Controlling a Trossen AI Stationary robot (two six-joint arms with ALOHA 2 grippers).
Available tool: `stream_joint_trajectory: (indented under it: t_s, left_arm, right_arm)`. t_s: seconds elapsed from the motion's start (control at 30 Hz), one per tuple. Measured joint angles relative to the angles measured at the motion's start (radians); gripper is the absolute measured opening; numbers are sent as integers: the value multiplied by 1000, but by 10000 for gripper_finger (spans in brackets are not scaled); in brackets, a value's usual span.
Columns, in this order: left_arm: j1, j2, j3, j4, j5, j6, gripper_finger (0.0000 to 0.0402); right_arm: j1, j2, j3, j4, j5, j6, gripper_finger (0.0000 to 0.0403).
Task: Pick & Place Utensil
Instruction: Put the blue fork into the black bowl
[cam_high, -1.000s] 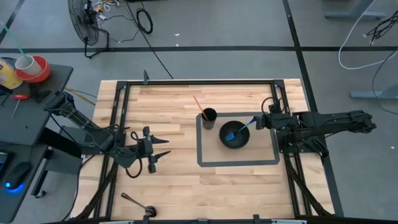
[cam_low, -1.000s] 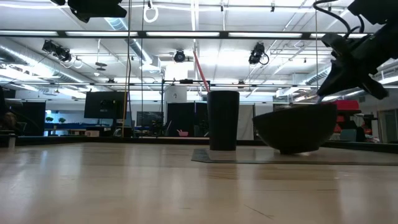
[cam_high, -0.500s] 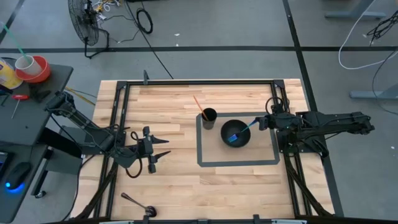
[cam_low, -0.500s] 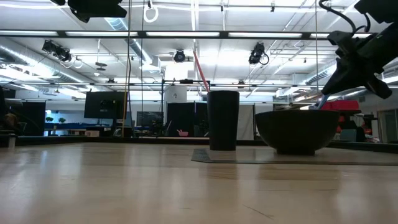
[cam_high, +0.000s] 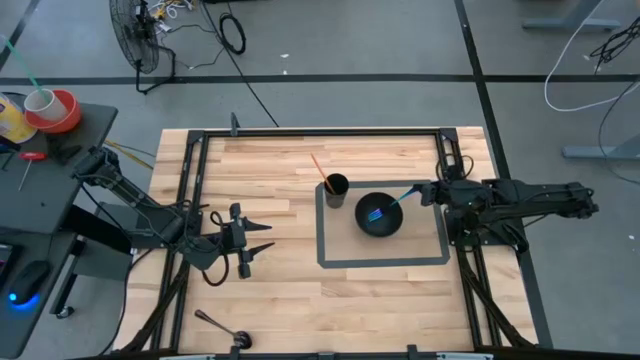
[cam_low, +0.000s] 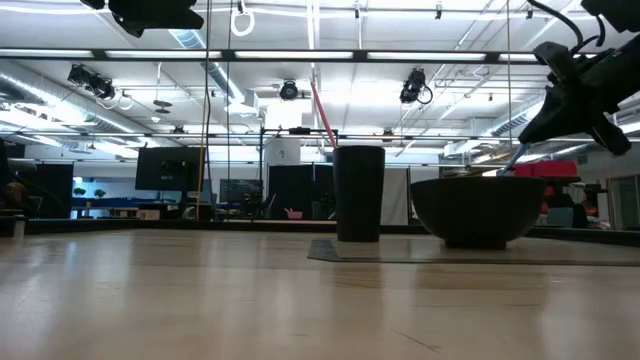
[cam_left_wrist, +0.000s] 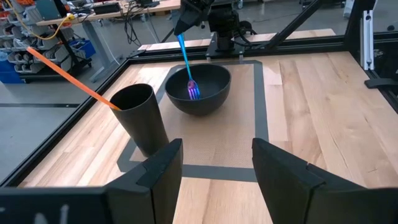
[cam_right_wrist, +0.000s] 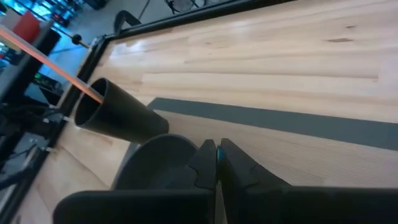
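Black cup with orange stick just beside bowl

A standing fan sits on the grey floor beyond the wooden table, with a coiled black cable near it — a white cable loops at the far right. On the dark side stand lie a red bowl with a white cup — and a computer mouse lower down. A black-knobbed metal tool rests at the table's near edge
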Motion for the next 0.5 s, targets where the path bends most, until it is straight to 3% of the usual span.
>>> stream_joint_trajectory:
  t_s: [0.17,0.5]
  left_arm:
    - [0,0,0,0,0,0,197]
    - [0,0,0,0,0,-2,197]
  right_arm:
    - [2,-24,-12,12,-10,-6,6]
    - [11,-104,-167,136,-23,35,5]
